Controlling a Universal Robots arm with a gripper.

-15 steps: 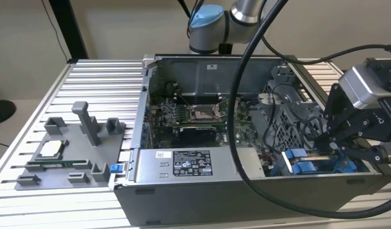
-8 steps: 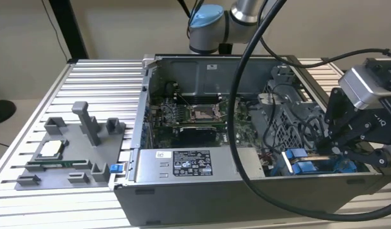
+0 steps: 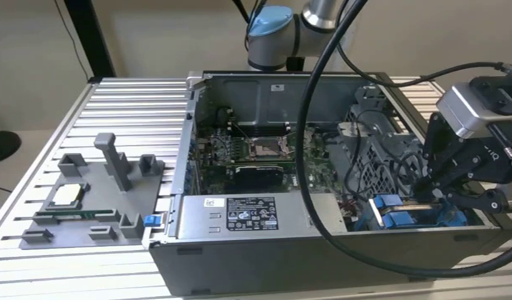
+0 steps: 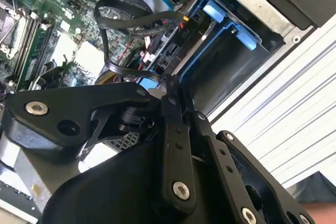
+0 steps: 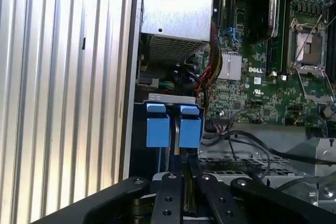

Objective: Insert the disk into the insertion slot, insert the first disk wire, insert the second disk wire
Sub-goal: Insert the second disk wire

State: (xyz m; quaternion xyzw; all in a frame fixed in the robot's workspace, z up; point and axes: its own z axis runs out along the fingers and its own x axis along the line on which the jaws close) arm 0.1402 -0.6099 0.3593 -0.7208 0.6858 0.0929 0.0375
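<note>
In the exterior view, an open grey metal computer case [image 3: 322,187] lies on a ribbed aluminium surface [image 3: 122,119]. Inside it sit a green motherboard [image 3: 256,153], a grey labelled power-supply box [image 3: 251,215] along the near wall, and a perforated grey metal cage [image 3: 377,156] wrapped in black cables. At the case's corner on the exterior view's right, bright blue plastic tabs mark the insertion slot [image 3: 397,215]. The black, angular pincer [image 3: 435,190] hangs over that corner, its tips down among the blue parts. On the exterior view's left, a grey plastic fixture [image 3: 89,200] with upright posts rests on the surface.

In the second wrist view, the pincer's [image 4: 170,85] matte black linkages with silver screw heads converge to a narrow point; the fingers [image 4: 172,103] look pressed close together, though what they pinch, if anything, I cannot tell. Just past the tips stands the insertion slot [image 4: 226,30], a grey bay edged with glossy blue rails, and in it the dark connector edge of the disk [image 4: 170,51], to which flat black wires [image 4: 126,19] loop.

In the first wrist view, the pincer [image 5: 184,182] has its slim fingers [image 5: 170,203] nearly together, pointing at the two blue tabs of the disk's carrier [image 5: 173,127], seated in the insertion slot [image 5: 168,98] beside the case wall. The perforated power-supply box [image 5: 176,19] lies beyond it.
</note>
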